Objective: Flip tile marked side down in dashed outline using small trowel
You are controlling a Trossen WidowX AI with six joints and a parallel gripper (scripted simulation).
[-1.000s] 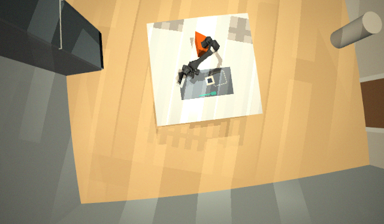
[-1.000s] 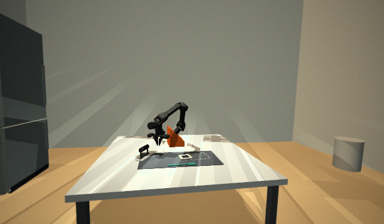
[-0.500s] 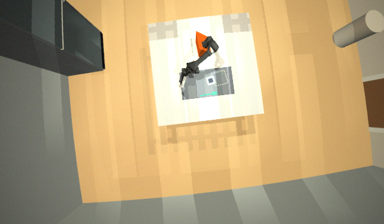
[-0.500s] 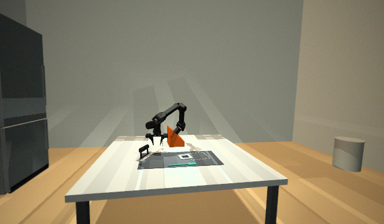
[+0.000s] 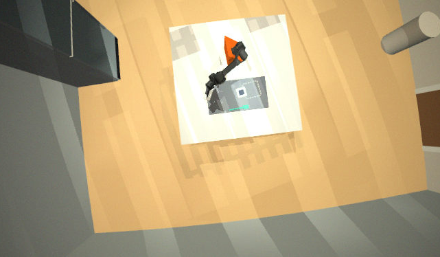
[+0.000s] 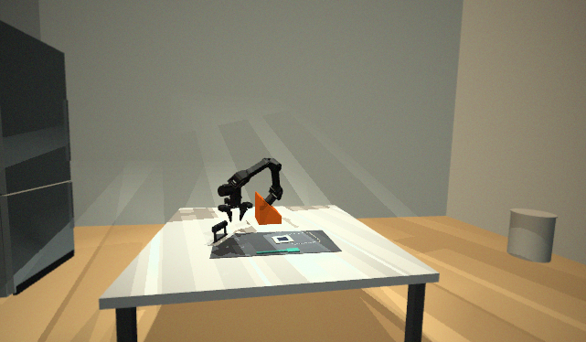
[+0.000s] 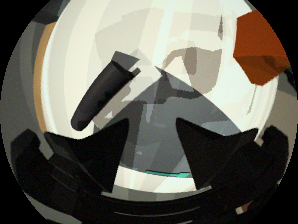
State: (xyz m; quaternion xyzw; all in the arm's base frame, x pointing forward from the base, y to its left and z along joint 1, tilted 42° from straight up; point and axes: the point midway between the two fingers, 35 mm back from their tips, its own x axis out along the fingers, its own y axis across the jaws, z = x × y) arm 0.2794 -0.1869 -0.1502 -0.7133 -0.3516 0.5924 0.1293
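Note:
The small trowel has a black bar handle raised over a pale plate, at the left edge of the dark mat. My gripper is open and empty above the table; the handle lies beyond the left finger in the wrist view, not between the fingers. The tile lies flat with its dark square mark up, at the left side of the dashed outline. The tile is not seen in the wrist view.
A thin green tool with a wider end lies on the mat's front part. An orange wedge stands beside the arm's base. A grey cylinder stands off the table to the right.

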